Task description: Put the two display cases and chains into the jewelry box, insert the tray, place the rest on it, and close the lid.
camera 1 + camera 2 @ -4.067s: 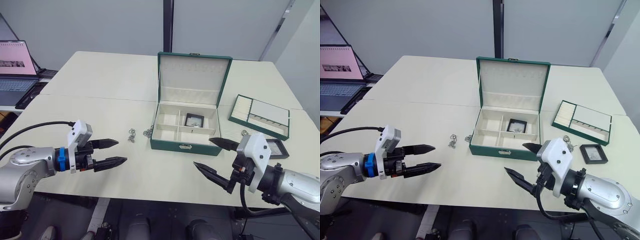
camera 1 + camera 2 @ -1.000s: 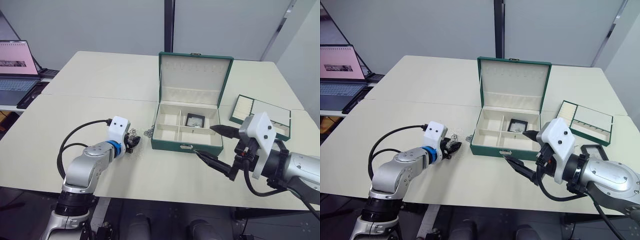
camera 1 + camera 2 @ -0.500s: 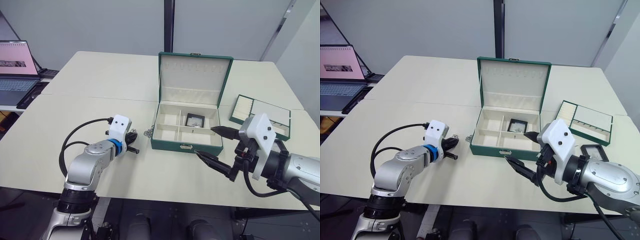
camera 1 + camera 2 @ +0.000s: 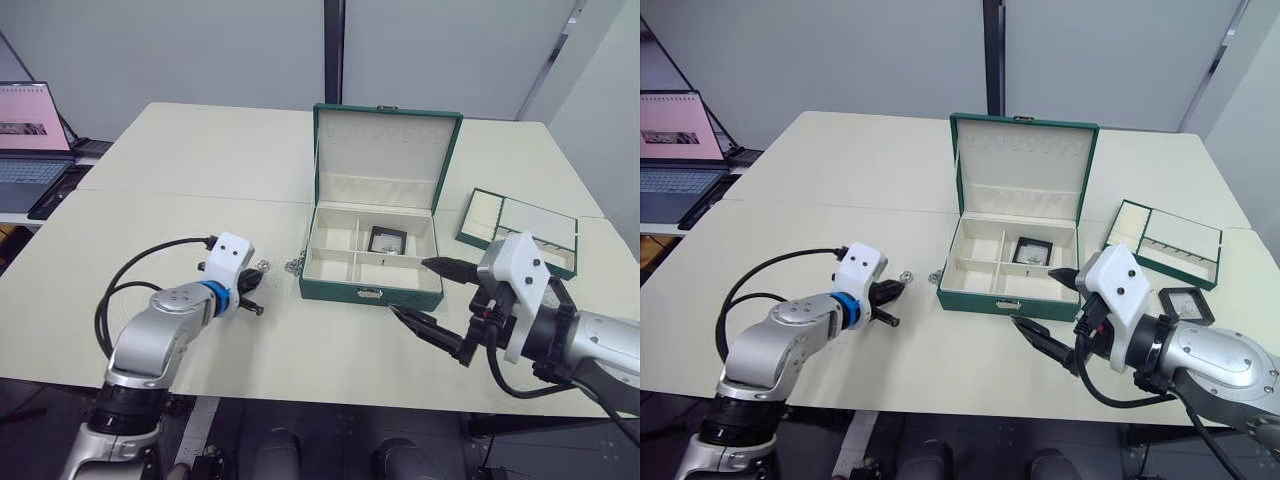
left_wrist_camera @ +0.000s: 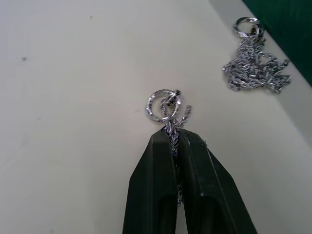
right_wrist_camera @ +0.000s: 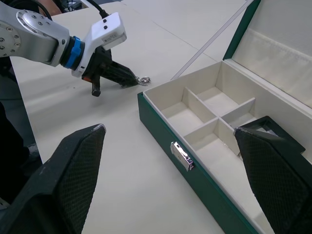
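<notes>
At centre frame the left gripper (image 5: 174, 141) pinches one chain (image 5: 168, 111) by its links, ring dangling free: light, limp, slippery, so grip the bunched links. Second chain (image 5: 255, 66) lies upper right; right gripper (image 4: 432, 293) gapes wide

jewelry box (image 4: 372, 260): mid-desk (image 4: 200, 170), lid (image 4: 383, 155) upright behind
display case (image 4: 384, 240): in box's rear right compartment
second display case (image 4: 1185, 305): right of box
tray (image 4: 517, 230): behind it
chains (image 4: 294, 264): left of box
</notes>
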You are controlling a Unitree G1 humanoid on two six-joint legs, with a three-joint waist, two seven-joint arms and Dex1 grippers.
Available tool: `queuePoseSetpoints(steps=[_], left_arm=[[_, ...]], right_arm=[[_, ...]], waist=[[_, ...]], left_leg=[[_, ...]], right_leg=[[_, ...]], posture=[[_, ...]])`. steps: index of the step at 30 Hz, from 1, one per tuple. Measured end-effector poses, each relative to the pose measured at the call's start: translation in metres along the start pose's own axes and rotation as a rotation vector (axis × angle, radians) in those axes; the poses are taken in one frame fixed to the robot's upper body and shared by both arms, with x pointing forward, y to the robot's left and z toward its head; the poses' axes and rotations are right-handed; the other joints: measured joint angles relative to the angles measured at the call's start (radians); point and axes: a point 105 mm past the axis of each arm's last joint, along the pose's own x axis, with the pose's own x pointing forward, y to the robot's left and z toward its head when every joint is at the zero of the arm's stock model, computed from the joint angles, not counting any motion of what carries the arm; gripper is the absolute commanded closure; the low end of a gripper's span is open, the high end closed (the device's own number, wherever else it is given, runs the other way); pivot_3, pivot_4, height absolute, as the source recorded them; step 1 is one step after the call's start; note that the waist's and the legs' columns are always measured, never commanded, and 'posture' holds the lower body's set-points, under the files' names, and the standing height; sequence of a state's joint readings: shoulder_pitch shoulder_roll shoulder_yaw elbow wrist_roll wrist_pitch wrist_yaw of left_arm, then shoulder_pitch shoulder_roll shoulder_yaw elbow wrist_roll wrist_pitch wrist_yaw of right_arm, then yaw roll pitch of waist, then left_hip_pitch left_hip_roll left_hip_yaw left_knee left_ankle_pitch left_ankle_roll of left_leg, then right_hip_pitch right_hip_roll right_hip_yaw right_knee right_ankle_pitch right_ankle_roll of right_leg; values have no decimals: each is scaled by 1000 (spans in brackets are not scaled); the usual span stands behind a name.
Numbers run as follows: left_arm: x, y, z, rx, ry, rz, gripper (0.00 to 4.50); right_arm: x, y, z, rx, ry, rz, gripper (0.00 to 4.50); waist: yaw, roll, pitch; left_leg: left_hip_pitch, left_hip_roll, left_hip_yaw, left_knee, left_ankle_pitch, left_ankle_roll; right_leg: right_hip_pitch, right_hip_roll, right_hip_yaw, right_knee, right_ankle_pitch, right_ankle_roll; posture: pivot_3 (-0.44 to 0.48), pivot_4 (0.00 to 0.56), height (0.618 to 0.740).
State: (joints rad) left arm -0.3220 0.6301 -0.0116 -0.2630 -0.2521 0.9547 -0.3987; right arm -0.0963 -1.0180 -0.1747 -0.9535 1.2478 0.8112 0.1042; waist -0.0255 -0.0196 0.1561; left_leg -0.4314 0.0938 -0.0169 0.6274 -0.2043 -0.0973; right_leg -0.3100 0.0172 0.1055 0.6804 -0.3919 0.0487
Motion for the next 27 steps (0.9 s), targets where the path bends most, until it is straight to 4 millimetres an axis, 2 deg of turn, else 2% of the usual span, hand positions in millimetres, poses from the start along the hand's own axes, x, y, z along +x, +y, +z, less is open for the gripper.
queuePoseSetpoints(steps=[4, 8, 14, 20, 23, 27], left_arm=[[-14, 6, 15, 42, -18, -1, 4491], [-31, 7, 45, 91, -70, -29, 4491], [-50, -5, 72, 147, -84, -153, 4491], [-71, -13, 110, 206, -126, -252, 4491], [-81, -22, 138, 218, -173, -312, 4491], [-82, -30, 148, 203, -171, -369, 4491]], right_arm=[[-2, -2, -4, 13, 0, -3, 0], [-5, -6, -1, -1, -15, 1, 0], [-8, -2, -1, 5, -38, 43, 0], [-11, -9, 4, -8, -84, 8, 0], [-14, -14, 3, -18, -88, -24, 0], [-16, -16, 4, -14, -109, -44, 0]], waist=[[0, 0, 0], [0, 0, 1], [0, -2, 2], [0, -3, 3], [2, -4, 4], [2, -4, 4]], left_leg=[[0, 0, 0, 0, 0, 0], [-1, 0, 0, 0, 0, 0], [-1, 0, 0, 0, 0, 0], [-1, 0, 0, 0, 0, 0], [-1, -1, -1, 0, 0, 0], [-1, -1, -1, 0, 0, 0]], right_leg=[[0, 0, 0, 0, 0, 0], [0, 0, 0, 0, 0, 0], [-1, 0, -1, 0, 0, 0], [-1, 0, -1, -1, 0, 0], [-1, 0, -1, -1, 0, 0], [-1, 1, -1, 0, 0, 1]], posture=[[0, 150, 740], [0, 150, 740], [0, 150, 740], [0, 150, 740], [0, 150, 740], [0, 150, 740]])
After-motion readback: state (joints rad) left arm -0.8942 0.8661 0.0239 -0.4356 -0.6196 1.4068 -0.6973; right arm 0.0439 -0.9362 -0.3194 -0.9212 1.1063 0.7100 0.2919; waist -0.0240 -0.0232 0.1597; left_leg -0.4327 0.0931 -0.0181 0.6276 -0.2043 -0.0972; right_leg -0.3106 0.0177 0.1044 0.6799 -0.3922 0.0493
